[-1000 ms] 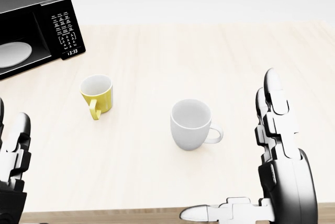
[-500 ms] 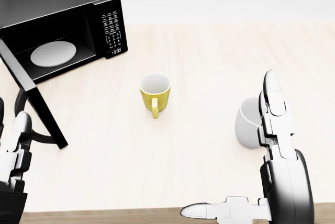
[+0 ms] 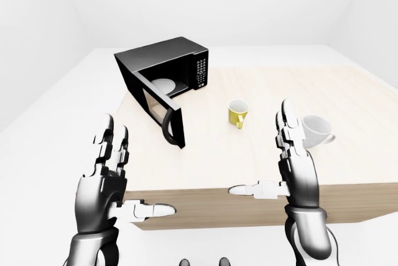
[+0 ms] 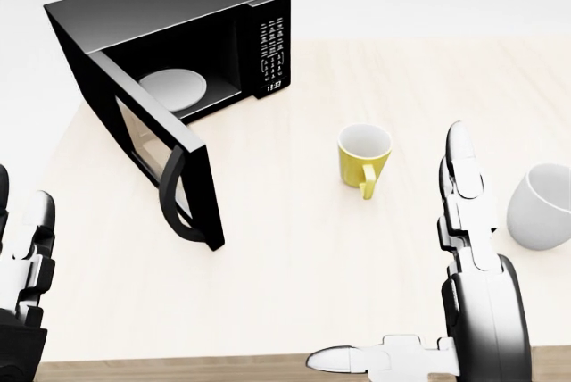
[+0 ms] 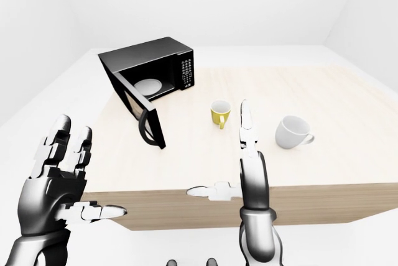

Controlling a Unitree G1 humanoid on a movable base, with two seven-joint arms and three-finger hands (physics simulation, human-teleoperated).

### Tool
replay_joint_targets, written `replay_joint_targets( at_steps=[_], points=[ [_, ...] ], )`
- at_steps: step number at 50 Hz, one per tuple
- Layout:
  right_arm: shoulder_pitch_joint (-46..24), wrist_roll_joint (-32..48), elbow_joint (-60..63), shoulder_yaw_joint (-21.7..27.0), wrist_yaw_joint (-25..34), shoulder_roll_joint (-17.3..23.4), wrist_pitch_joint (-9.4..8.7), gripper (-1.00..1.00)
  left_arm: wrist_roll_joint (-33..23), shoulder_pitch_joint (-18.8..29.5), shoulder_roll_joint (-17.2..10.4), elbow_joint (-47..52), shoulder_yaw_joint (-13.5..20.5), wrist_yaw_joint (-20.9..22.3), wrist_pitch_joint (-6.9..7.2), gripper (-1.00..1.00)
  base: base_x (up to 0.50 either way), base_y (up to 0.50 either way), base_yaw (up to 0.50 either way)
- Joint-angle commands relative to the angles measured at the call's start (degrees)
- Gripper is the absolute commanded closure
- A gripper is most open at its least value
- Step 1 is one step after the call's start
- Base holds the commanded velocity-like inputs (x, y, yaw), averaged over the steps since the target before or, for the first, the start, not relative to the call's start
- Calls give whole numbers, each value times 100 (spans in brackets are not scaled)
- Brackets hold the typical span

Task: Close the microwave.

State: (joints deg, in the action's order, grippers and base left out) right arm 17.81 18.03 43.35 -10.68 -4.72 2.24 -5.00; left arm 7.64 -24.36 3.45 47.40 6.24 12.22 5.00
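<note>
A black microwave (image 4: 169,38) stands at the upper left of the wooden table (image 4: 294,257) in the head view. Its door (image 4: 156,154) hangs wide open toward me, with a curved handle on its edge, and a white turntable plate (image 4: 174,89) shows inside. My left hand (image 3: 115,182) is open, held near the table's near left corner and short of the door. My right hand (image 3: 280,160) is open too, raised with fingers spread at the table's near edge, well to the right of the door. Neither hand touches anything.
A yellow mug (image 4: 363,157) stands upright near the table's middle, right of the microwave. A white mug (image 4: 540,206) stands upright further right. White floor and walls surround the table.
The whole picture has shifted right as the camera moved left: the microwave and its open door came fully into view, and both mugs slid rightward. My hands keep their pose.
</note>
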Motion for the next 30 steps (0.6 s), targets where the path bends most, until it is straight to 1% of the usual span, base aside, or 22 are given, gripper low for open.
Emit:
replay_joint_targets(
  at_steps=[1,30],
  points=[
    [-11,11,-29,-1,-13,2,0,-100,-8,7,-1,-7,-2,2,0,-100,0,50,0],
    [-38,5,-105,-17,-29,-2,0,-100,-43,75,-16,-58,-19,-33,0,-100,0,50,0]
  ],
)
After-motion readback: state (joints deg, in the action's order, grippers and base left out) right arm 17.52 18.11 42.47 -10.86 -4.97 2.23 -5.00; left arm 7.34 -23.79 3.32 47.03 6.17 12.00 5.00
